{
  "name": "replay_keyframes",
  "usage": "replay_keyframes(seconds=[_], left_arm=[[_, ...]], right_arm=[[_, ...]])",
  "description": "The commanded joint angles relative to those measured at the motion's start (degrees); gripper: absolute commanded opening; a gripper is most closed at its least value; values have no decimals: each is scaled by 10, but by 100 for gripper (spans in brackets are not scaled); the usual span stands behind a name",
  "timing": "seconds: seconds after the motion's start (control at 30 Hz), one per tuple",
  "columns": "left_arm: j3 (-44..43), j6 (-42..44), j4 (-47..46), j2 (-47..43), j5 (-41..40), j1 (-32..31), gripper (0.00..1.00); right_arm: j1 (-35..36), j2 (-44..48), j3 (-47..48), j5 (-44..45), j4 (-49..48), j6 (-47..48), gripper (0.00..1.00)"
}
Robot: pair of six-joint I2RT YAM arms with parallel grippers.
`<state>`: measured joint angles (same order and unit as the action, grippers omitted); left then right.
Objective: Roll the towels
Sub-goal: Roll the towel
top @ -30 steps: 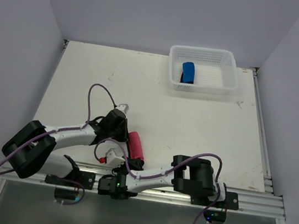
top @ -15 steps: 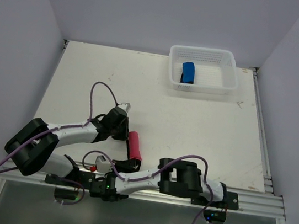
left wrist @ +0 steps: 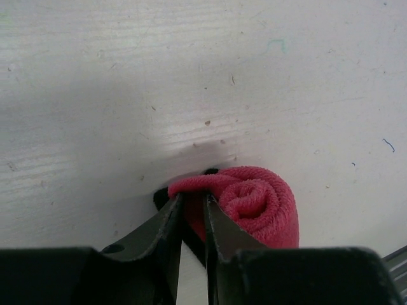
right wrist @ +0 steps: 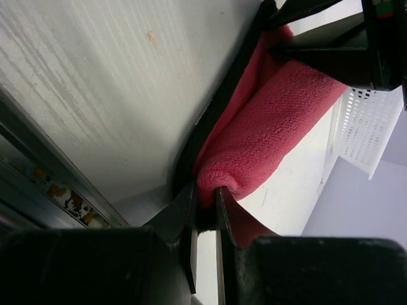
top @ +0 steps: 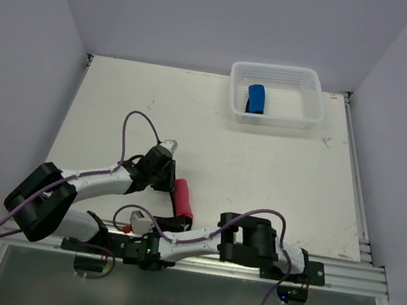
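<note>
The pink-red towel [top: 184, 198] lies rolled into a short cylinder near the table's front edge, between the two grippers. My left gripper [top: 171, 181] is shut on the roll's far end; the left wrist view shows its jaws pinching the outer flap beside the spiral end of the towel [left wrist: 257, 206]. My right gripper [top: 177, 217] is shut on the near end, pinching a fold of the towel [right wrist: 267, 136]. The blue towel [top: 256, 98] sits rolled in the white basket [top: 311, 99] at the back right.
The right arm lies low along the metal rail [top: 338, 274] at the table's near edge. Purple cables loop over both arms. Grey walls close in the table's sides and back.
The right arm's wrist has dropped lower toward the front rail since a second ago. The pink-red roll has shifted slightly left and straightened. The left arm has barely moved.
</note>
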<state>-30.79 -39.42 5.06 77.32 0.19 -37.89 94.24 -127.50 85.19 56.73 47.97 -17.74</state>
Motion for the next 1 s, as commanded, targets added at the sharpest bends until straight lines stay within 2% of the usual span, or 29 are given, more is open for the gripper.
replay_keyframes(seconds=[0.0,0.4,0.67,0.77,0.83,0.97], left_arm=[[-24,9,55,-16,-19,4,24],[-55,-11,176,-74,-62,6,28],[-60,-21,218,-97,-95,8,37],[-60,-27,219,-133,-97,8,35],[-58,-25,196,-161,-92,8,29],[-52,-12,147,-232,-72,9,27]], right_arm=[[-27,-4,-34,-155,-74,-24,0],[-41,-13,-29,-189,-82,-16,0],[-46,-26,-20,-205,-78,-12,0],[-47,-28,-20,-206,-76,-12,0],[-47,-29,-18,-207,-74,-12,0],[-48,-30,-17,-207,-74,-12,0]])
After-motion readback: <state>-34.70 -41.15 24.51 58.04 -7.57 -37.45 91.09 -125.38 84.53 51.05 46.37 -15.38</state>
